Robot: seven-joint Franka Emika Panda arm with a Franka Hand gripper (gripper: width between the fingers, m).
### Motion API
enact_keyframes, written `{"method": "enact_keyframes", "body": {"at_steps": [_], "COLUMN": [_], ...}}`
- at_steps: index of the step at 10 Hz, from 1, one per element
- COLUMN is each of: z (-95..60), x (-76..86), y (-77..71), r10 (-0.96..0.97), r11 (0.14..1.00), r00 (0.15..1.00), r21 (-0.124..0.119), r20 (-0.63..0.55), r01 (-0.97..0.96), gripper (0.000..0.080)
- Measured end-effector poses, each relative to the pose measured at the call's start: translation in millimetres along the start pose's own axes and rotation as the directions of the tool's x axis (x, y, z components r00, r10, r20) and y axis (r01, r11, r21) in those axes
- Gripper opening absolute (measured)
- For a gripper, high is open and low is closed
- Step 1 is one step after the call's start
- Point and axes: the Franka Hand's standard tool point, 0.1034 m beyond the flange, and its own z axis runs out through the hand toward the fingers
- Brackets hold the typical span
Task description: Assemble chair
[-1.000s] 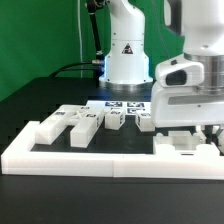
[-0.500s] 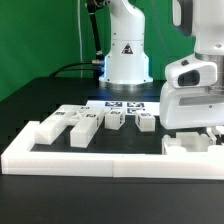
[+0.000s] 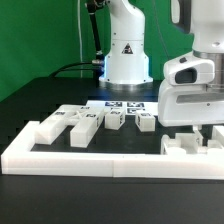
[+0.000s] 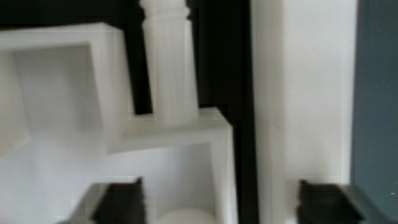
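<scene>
As end effector (image 4: pixel 222 200) gapes, chair part (image 4: pixel 175 132) directly beneath

COUNT | robot arm (image 3: pixel 125 50): I see 1 | gripper (image 4: pixel 222 205): 1, with 2 fingers (image 4: pixel 118 200) | white chair parts (image 3: pixel 115 119): I count 6 in the exterior view, but some stand close together, so I am not fully sure | border rail (image 3: pixel 100 160): 1 | marker board (image 3: pixel 125 104): 1 | black table (image 3: pixel 30 100): 1
</scene>
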Motion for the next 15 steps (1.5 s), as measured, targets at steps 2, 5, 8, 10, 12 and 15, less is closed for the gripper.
{"method": "enact_keyframes", "body": {"at_steps": [2,5,8,10,12,15], "z": [-20.1,-25.4,-24.6,-24.5,-24.1,-14.2], "x": [-3.9,-33.6,-63.8,-65.9,-66.2,-89.0], "y": [5.8,27.6,57.9,63.8,63.5,96.2], "r10": [0.01,0.034,-0.047,-0.081,-0.082,-0.148], "r11": [1.0,0.999,0.997,0.995,0.995,0.986], "r00": [1.0,0.999,0.998,0.996,0.995,0.987], "r21": [0.0,-0.017,-0.051,-0.055,-0.056,-0.065], "r20": [-0.008,0.004,0.042,0.047,0.048,0.067], "r01": [-0.01,-0.034,0.049,0.083,0.085,0.152], "gripper": [0.0627,0.0648,0.0649,0.0649,0.0649,0.0649]}}
